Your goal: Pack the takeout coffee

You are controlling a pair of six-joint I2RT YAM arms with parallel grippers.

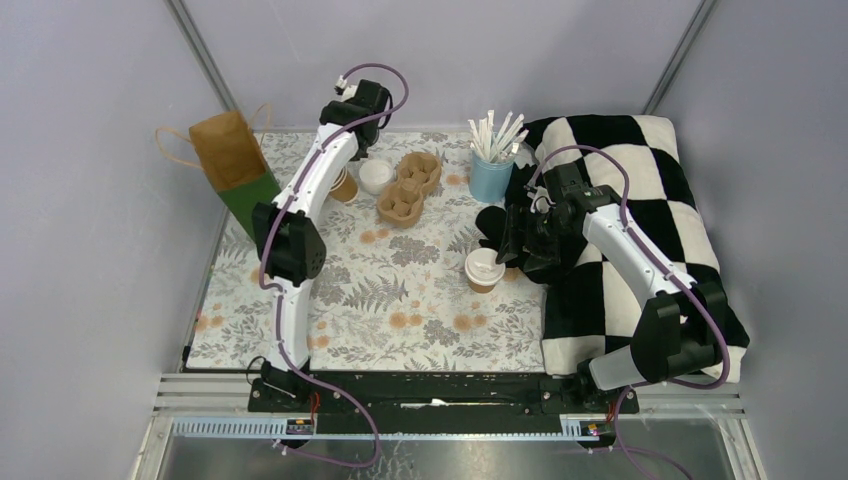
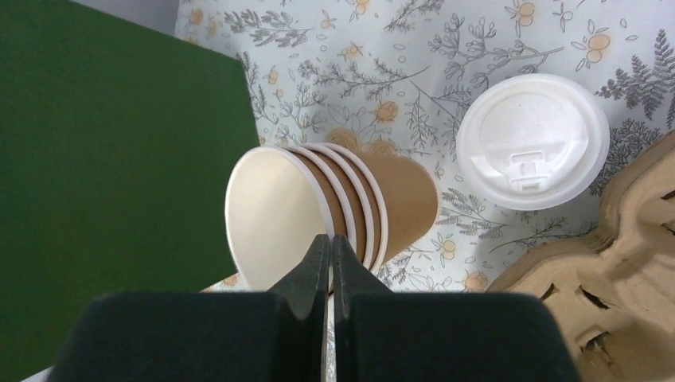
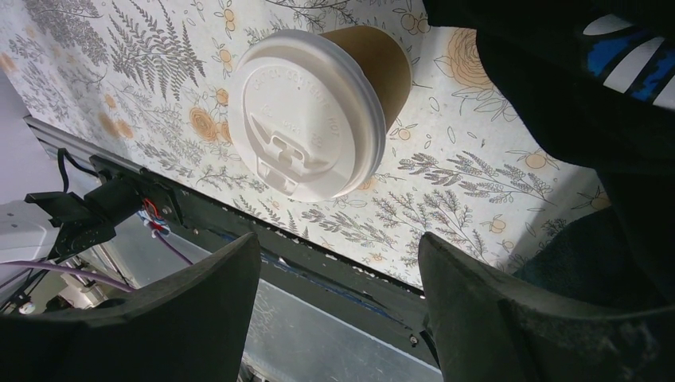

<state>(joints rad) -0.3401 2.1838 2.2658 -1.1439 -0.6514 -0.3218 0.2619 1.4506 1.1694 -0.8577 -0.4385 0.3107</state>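
The floral worktop (image 1: pixel 400 330) has a big checked blanket (image 1: pixel 640 170) flopped over its 3 o'clock side, and I can't see what job it does here. At 10 o'clock there's a brown paper bag (image 1: pixel 228 150) with a green face, parked at the edge. I'd guess that's the final stop for the order. The pulp carrier (image 1: pixel 410 185) at 12 o'clock has empty wells, so that's probably where the cups go. A blue cup of straws (image 1: pixel 490 178) sits at 1 o'clock, out of the way.

Now the coffee itself. A stack of nested kraft cups (image 2: pixel 398 199) is at 11 o'clock between bag and carrier, tipped with its open mouth toward the bag. The left claw (image 2: pixel 330 255) is pressed together right at the top cup's rim. It looks to me like it's pinching that thin wall, likely to peel one cup off. A loose lid (image 2: pixel 532 142) lies flat just at 3 o'clock of the stack, handy for capping. The lidded cup (image 3: pixel 318 103) stands upright a bit toward 4 o'clock from centre. The right claw (image 3: pixel 338 263) hangs beside it with jaws wide apart, touching nothing, lined up for a grab I'd say.

Writing: embossed lettering rings the lid, but it's too faint to read. No logos on the cups, bag or carrier.
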